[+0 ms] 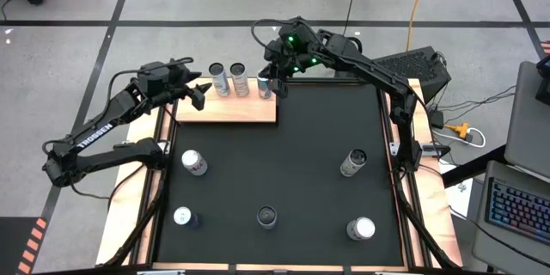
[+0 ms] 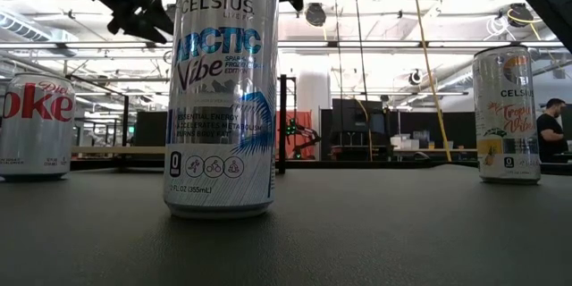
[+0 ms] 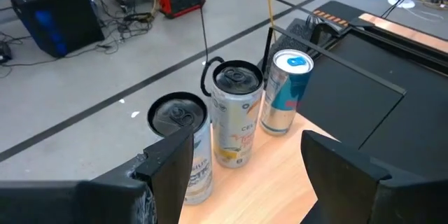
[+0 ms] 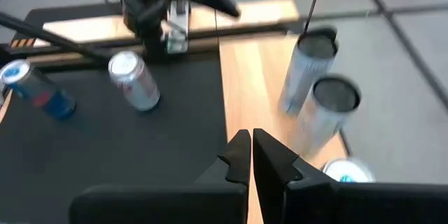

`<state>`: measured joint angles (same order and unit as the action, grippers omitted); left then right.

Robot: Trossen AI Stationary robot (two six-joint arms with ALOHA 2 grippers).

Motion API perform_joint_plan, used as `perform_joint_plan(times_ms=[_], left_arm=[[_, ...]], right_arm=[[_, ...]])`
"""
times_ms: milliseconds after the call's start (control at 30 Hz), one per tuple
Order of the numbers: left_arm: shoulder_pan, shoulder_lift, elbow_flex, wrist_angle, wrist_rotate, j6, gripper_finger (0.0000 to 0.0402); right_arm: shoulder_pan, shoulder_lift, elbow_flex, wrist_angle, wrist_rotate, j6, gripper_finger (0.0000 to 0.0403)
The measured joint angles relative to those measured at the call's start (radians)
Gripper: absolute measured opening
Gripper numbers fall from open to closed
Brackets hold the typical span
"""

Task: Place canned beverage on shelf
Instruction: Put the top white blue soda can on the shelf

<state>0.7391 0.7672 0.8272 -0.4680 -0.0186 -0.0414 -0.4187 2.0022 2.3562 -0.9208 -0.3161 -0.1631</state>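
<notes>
Three cans (image 1: pixel 239 80) are standing in a row along the shelf's (image 1: pixel 225 110) top edge, upper centre of the high view, leaving room in front. The left gripper (image 1: pixel 199 95), parted and empty, is hovering beside them; the right gripper (image 1: pixel 277 84), clenched on nothing, is hanging at the row's other end.

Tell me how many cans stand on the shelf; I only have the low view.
Observer: Three cans stand in a row along the far edge of the shelf.
Operator: Is the left pincer carrying one?
Observer: No. The left pincer is open and empty, over the shelf's left end.
Operator: And the right one?
Observer: The right pincer is shut on nothing, beside the right end of that row.
</notes>
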Motion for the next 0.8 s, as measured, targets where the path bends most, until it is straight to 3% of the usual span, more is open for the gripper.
perform_joint_plan(times_ms=[367, 600, 800], left_arm=[[0.0, -0.002, 0.0, -0.013, -0.041, 0.056, 0.0261], [0.0, -0.001, 0.0, -0.032, -0.042, 0.1, 0.0261], [0.0, 0.037, 0.0, 0.078, -0.043, 0.101, 0.0261]], right_arm=[[-0.005, 0.073, -0.001, 0.295, 0.0, -0.062, 0.0], [-0.007, 0.074, -0.001, 0.296, 0.004, -0.059, 0.0], [-0.006, 0.074, -0.001, 0.295, 0.004, -0.024, 0.0]])
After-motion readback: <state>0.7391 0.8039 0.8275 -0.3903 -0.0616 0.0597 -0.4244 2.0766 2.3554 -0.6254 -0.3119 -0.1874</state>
